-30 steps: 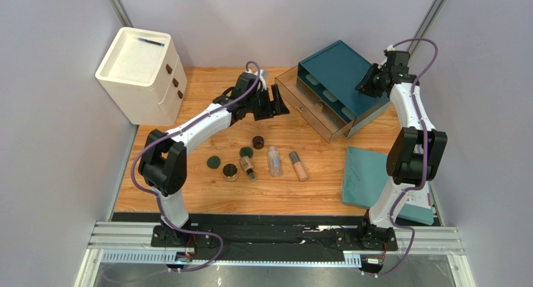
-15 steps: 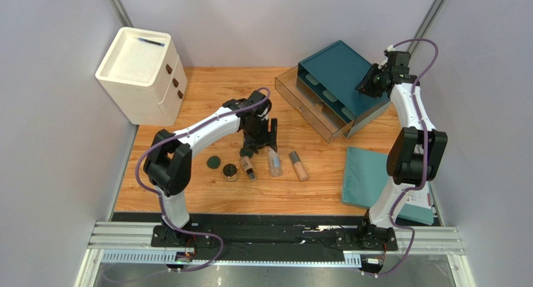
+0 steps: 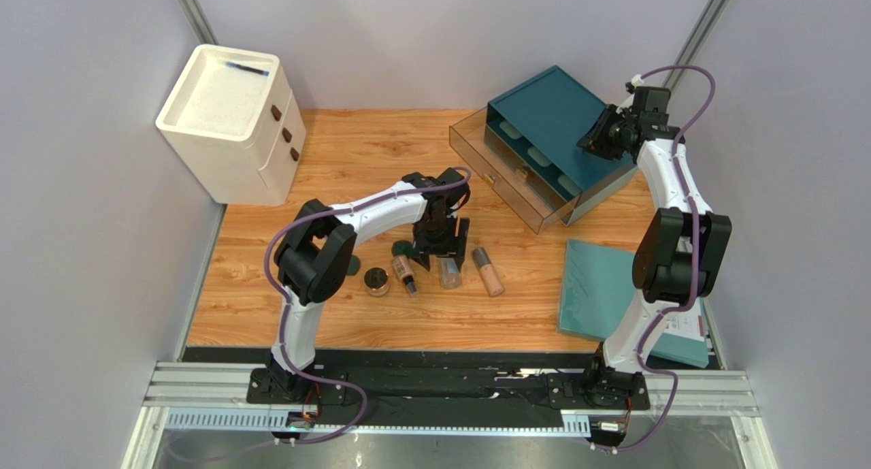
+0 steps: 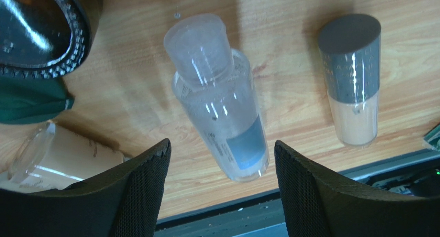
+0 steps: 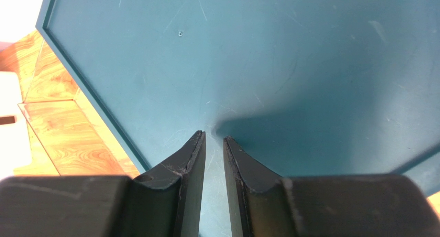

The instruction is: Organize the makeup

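Wood counter, cosmetics in a loose row. Left tool released, fingers spread, hanging over the clear bottle; its base end sits between the fingers, untouched. Bottle lies flat, long axis running away from the tool, cap at the far end, slightly skewed. Risks: the round body may roll or squirt out under an end pinch; one finger is close beside the brown bottle and may shove it. Right tool over teal box, fingers a slit apart, empty.

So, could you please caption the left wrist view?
Open left claw poised over the lying clear bottle, peach tube beside it.
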